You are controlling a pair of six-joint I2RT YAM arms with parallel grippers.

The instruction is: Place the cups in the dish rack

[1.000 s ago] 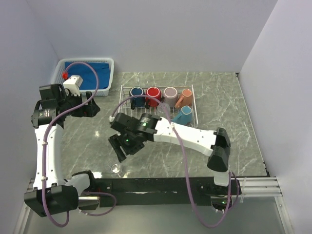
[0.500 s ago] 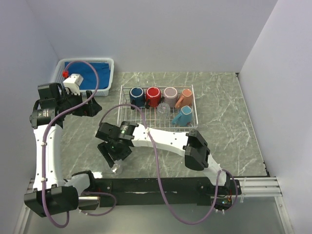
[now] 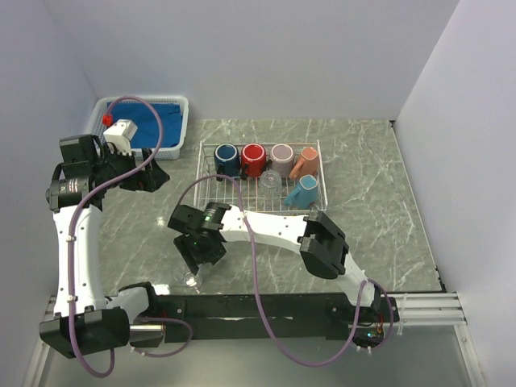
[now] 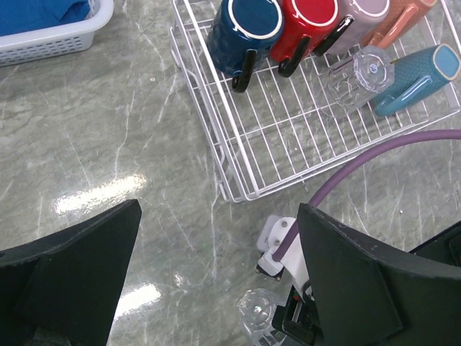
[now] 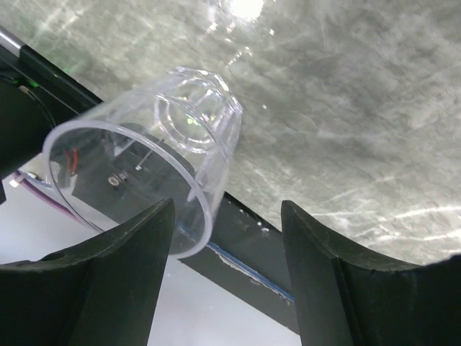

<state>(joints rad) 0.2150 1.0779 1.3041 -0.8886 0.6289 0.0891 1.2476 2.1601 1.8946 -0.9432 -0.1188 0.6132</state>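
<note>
Table (image 4: pixel 108 144) looked like polished grey-green marble, glossy, with glare patches. Rack (image 4: pixel 216 130) was thin white coated wire. Navy mug (image 4: pixel 245 29) and red mug (image 4: pixel 306 20) had smooth shiny glaze; light blue mug (image 4: pixel 421 72) had a dimpled, duller skin. Glass (image 5: pixel 155 144) was clear, smooth, faceted at the base. Basket (image 4: pixel 54 40) was white plastic, holding soft blue cloth (image 4: pixel 36 11). Right fingers (image 5: pixel 94 288) were matt black. Cable (image 4: pixel 360 162) was smooth purple sheathing.

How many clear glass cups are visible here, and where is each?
2. One glass cup lies in the dish rack, beside the light blue mug. The other glass cup is on the table near its front edge, by the right hand. None appear hidden.
</note>
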